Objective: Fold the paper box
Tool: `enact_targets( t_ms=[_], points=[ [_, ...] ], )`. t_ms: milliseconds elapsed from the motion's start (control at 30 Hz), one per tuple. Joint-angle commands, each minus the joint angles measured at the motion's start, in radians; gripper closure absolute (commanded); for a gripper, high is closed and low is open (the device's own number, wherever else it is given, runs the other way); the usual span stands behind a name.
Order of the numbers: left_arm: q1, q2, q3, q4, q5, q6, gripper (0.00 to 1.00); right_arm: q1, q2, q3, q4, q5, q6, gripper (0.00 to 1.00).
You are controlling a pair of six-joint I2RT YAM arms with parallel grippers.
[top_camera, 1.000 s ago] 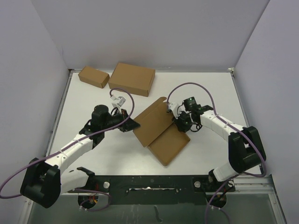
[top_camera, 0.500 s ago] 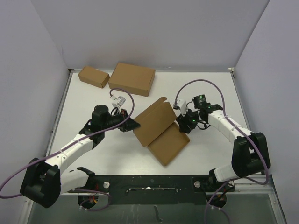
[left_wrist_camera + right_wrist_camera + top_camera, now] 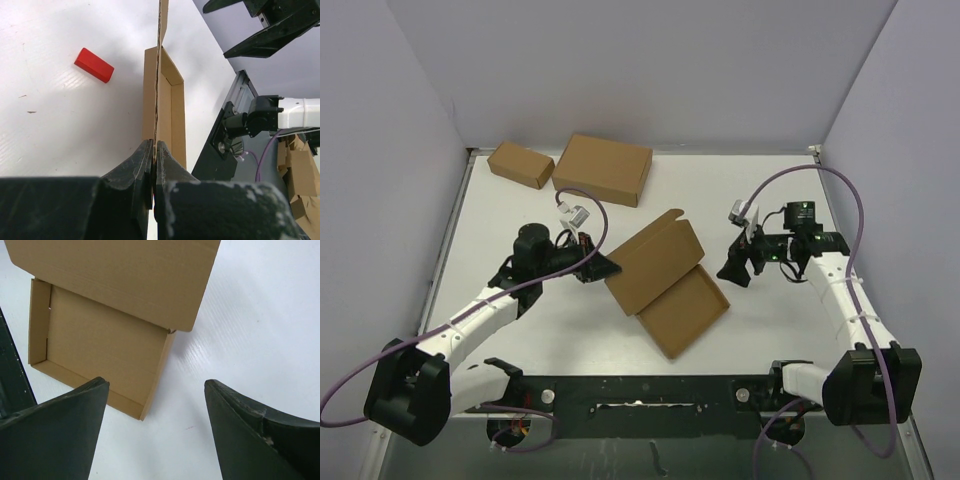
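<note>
Top external view puts the paper box (image 3: 665,290), a thin, shallow brown cardboard mailer, at the middle of the white counter (image 3: 520,215), between the two arms. Its tray (image 3: 685,318) lies flat, open side up. Its lid panel (image 3: 655,262) rises from the tray's far-left long edge, and the left wrist view shows that panel edge-on and about upright. The left claw (image 3: 603,268) is pressed together on the panel's left end, pinching the cardboard between its fingertips (image 3: 140,160). The right claw (image 3: 738,262) hangs near the box's right side, spread wide and touching nothing. Its own camera looks down between its fingers at the tray's right corner.

The step in hand looks like bringing the lid down over the tray. To do it well, the left claw should hold its pinch and swing the panel around the crease rather than drag it, since so light a tray would likely slide on the smooth counter. The right claw seems best used on the lid's free right end or pressing the tray down. That way both ends would descend together, and the front flap could be steered inside the tray wall instead of crushed against it.
</note>
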Motion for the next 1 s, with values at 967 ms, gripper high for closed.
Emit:
enact_targets(
  t_ms=[967],
  points=[
    [-0.040,0.038,0.168,0.138,0.256,0.124,1.00,-0.048,0.115,0.292,-0.206,-0.331,0.049,0.01]
  ],
)
